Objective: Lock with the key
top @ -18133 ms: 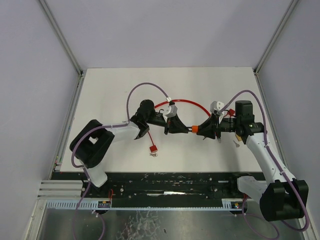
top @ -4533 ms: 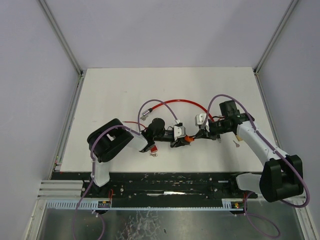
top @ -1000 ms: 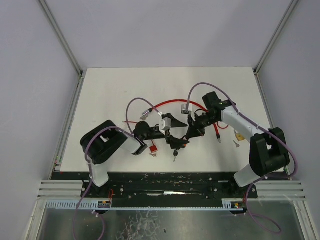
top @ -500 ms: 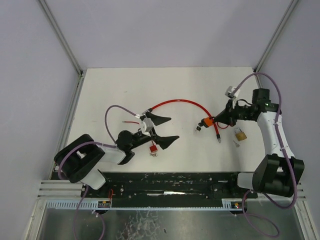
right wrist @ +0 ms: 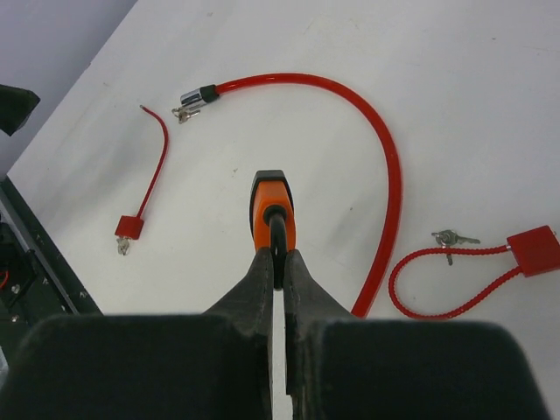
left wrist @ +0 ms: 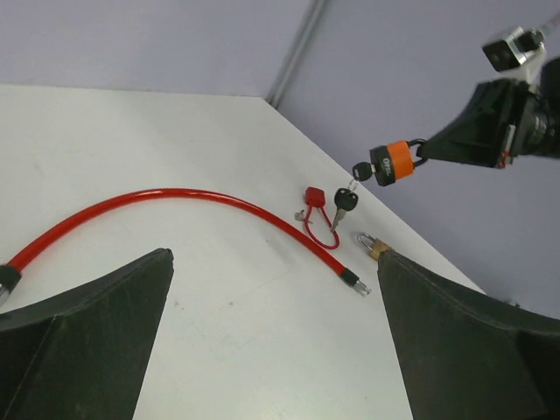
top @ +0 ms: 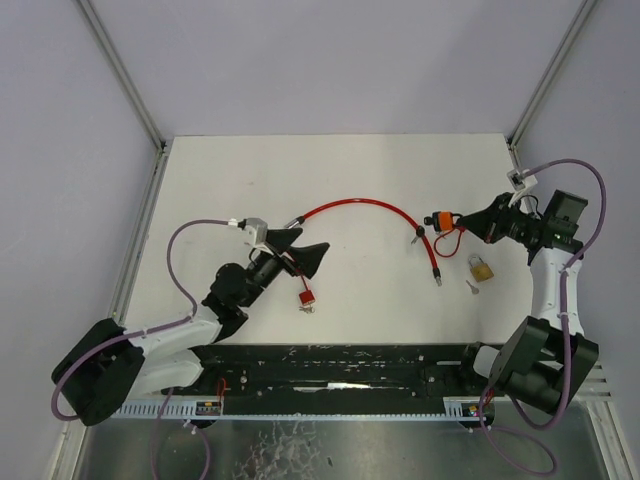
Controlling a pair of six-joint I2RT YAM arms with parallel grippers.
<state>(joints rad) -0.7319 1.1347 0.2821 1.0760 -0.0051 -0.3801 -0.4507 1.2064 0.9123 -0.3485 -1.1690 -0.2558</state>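
Hanging keys tiny beneath orange padlock, shackle buried in right pincer.

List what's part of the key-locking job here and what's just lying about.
Job: orange padlock, gripped by the right gripper; keys hanging from it; left gripper, open and empty.
Lying about: thick red cable; brass padlock; red padlock with looped wire; small red padlock by the left arm.
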